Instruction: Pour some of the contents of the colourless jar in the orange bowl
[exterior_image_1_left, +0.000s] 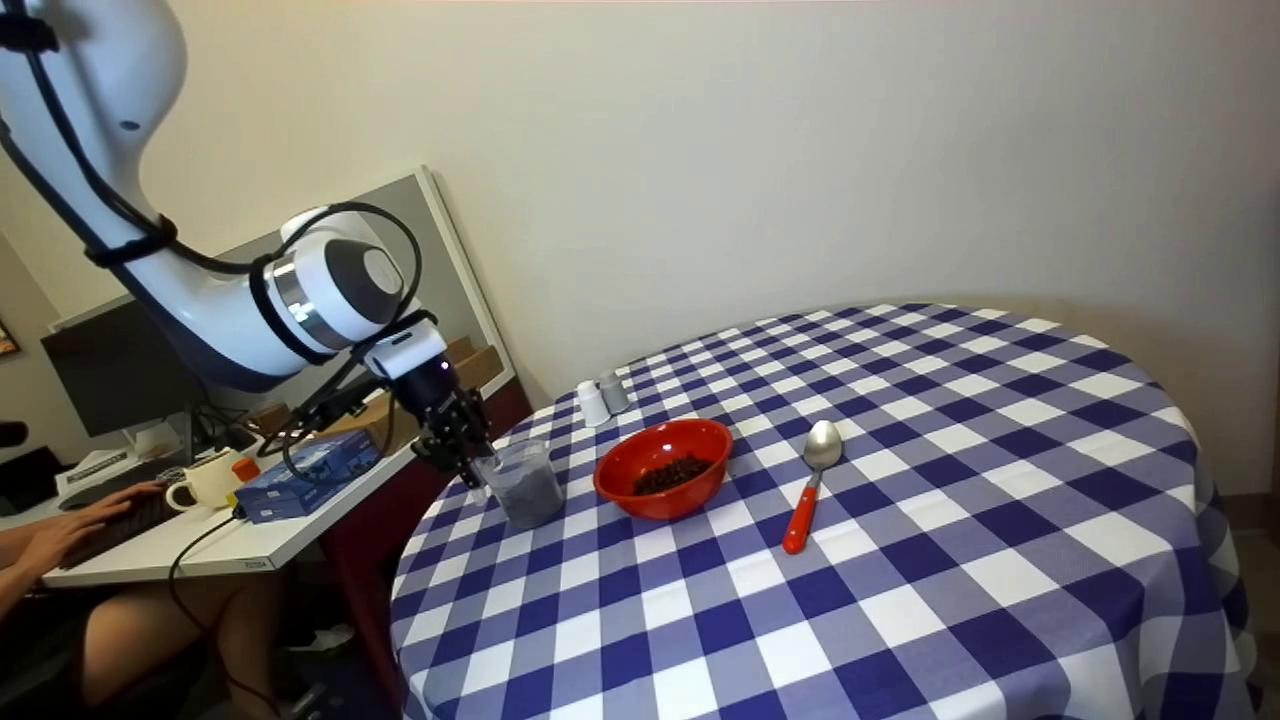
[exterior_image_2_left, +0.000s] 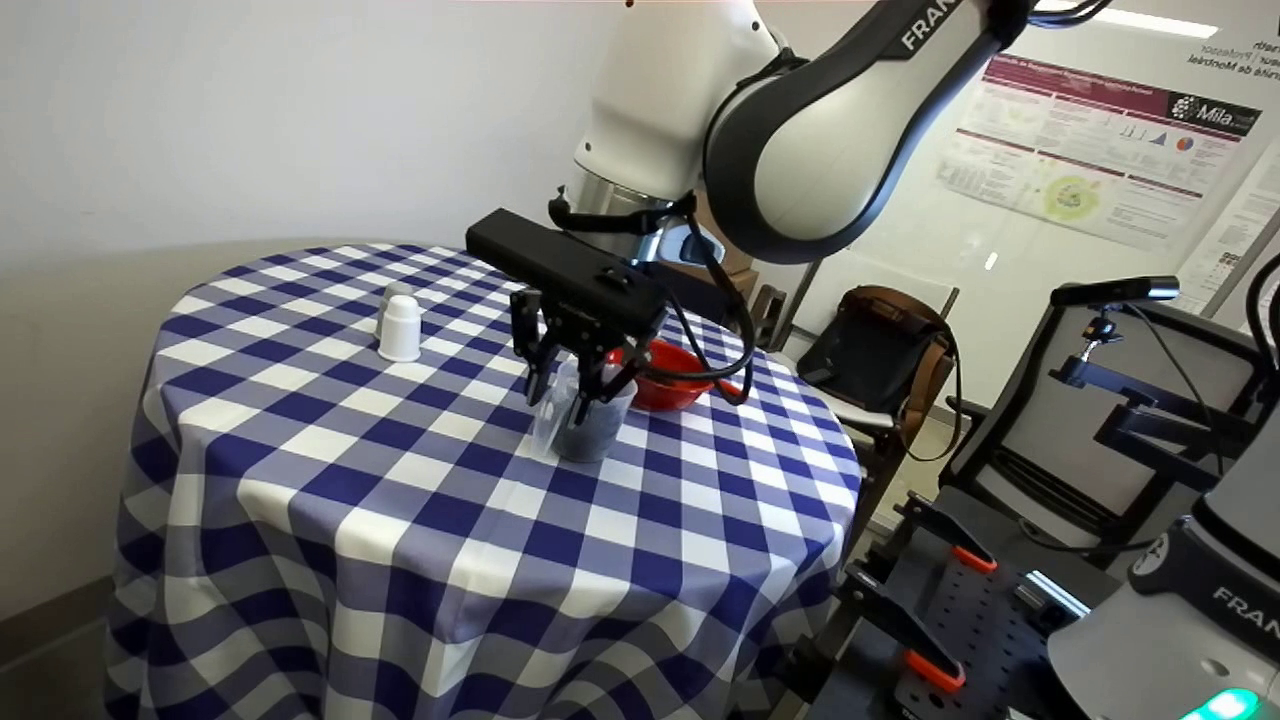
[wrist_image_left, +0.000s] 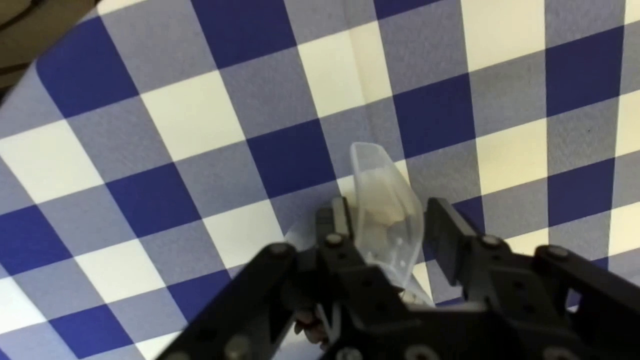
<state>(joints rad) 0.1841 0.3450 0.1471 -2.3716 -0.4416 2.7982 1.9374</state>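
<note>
Below and left of centre in an exterior view, the colourless jar (exterior_image_1_left: 531, 492) seems light and stiff, best held by its handle (wrist_image_left: 386, 217), which the gripper (wrist_image_left: 389, 209) straddles, jaws parted, apparently unclamped.

Colourless jar (exterior_image_1_left: 531, 492): smooth, see-through plastic by its look.
Orange bowl (exterior_image_1_left: 690, 500): smooth, finished in a high gloss.
Spoon (exterior_image_1_left: 808, 496): shiny metal head meets a smooth, plastic-looking handle.
Tablecloth (exterior_image_2_left: 400, 440): matt cloth, smooth across the top, rippled down the side.
Gripper (wrist_image_left: 388, 205): matt black, with glints of bare metal.
Robot arm (exterior_image_1_left: 220, 315): smooth shell, ringed in polished metal.
Poster (exterior_image_2_left: 1100, 150): flat printed paper by appearance.
Wall (exterior_image_1_left: 850, 150): smooth and matt.
</note>
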